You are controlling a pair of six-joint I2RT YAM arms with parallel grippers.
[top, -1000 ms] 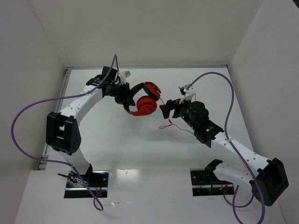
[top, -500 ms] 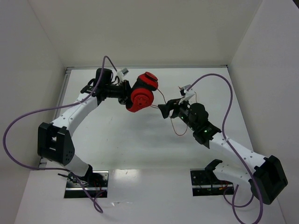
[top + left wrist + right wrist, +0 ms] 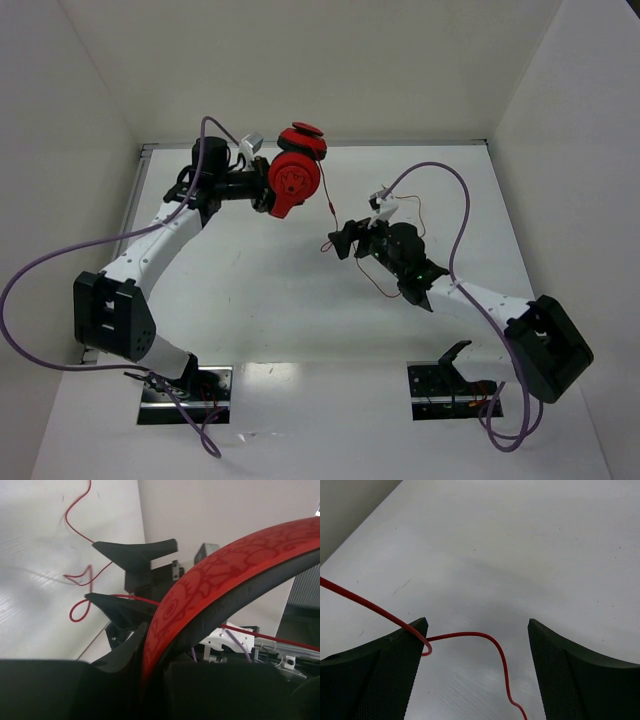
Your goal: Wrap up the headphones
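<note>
Currently the left claw (image 3: 262, 192) pinches the headphones (image 3: 295, 172) by the band (image 3: 210, 575), raised over the bench (image 3: 250, 290). The right claw (image 3: 477, 624) is spread, and the cord (image 3: 470, 635) apparently rests on one finger (image 3: 395, 655). Winding is in hand. Next: close on the cord and lead it round the band.

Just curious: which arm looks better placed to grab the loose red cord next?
Likely the right arm: its jaws stand open around the cord; the left arm has its jaws shut on the headphones.

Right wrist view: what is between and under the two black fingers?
Between the open black fingers runs the thin red headphone cord, touching one fingertip. Below lies white table; the fingers hide the part beneath them.
</note>
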